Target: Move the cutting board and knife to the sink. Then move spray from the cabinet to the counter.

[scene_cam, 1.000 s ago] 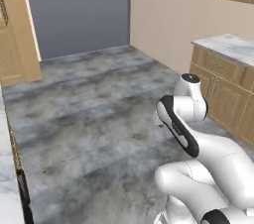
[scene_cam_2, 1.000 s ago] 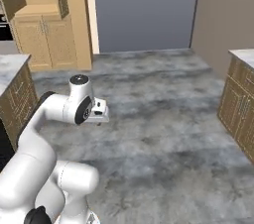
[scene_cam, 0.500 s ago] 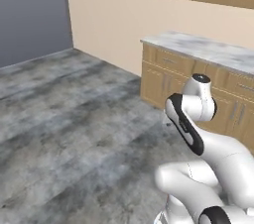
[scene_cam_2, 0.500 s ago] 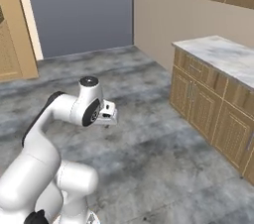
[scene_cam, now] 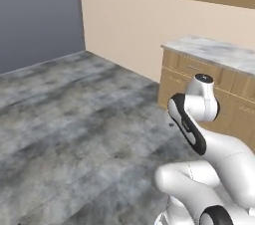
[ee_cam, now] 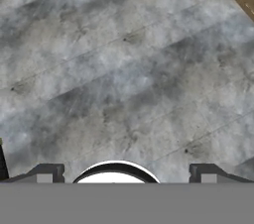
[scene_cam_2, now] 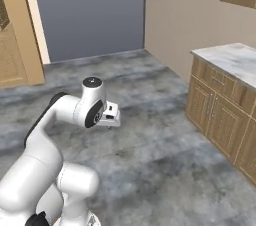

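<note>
Currently the white arm is folded over open floor, with the two-finger gripper (ee_cam: 123, 171) pointing down at the grey mottled stone floor (ee_cam: 124, 69). In the hand view the two dark finger tips stand far apart at the bottom edge with a white round shape with a black band and some floor between them: jaws wide open, holding nothing.

Task items: the white marble counter with grey veins over light wood drawer fronts (scene_cam_2: 231, 62) stands at the right edge of the right base view, against the beige wall (scene_cam: 129, 20); its near corner shows in the left base view too. A strip of tall light tan wooden cabinet (scene_cam_2: 17, 35) runs down the left edge of the right base view, beside a dark grey-blue panel (scene_cam_2: 90, 10). Its shelves are cut off by the frame, so I cannot tell where the spray is. Cutting board, knife and sink: location not established from these frames.

Judgement: travel or search phase; no part of the task can be confirmed done.

Risks:
- Base driving near the counter front with the elbow sticking out; a tight turn could clip the drawer fronts.
- Stopping short or skewed, leaving the board and knife beyond reach.
- Arm unfolding too early beside the counter edge.
</note>
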Motion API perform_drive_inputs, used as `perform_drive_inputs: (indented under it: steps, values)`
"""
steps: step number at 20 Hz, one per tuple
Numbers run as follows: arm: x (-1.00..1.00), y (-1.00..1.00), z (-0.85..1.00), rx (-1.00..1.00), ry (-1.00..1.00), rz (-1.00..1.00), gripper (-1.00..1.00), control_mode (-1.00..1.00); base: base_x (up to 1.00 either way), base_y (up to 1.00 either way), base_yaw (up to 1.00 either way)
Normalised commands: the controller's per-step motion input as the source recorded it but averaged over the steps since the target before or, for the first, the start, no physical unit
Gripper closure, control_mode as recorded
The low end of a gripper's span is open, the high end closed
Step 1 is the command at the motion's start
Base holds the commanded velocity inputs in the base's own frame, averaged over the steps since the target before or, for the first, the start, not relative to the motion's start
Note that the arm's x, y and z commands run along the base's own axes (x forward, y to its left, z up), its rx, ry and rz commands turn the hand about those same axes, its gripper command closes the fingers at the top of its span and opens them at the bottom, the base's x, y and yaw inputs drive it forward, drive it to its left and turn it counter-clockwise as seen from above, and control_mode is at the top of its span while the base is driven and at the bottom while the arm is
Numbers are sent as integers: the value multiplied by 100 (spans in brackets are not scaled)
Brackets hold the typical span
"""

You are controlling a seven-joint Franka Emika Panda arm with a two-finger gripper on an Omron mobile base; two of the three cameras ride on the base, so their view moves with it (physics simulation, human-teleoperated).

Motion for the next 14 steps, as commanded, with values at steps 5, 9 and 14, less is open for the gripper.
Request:
perform_drive_inputs:
  steps: [5,9,14]
  values:
    - [0,0,0,0,0,0,-100,100,78,15,25]
    - [0,0,0,0,0,0,-100,100,74,11,32]
    - [0,0,0,0,0,0,-100,100,73,7,37]
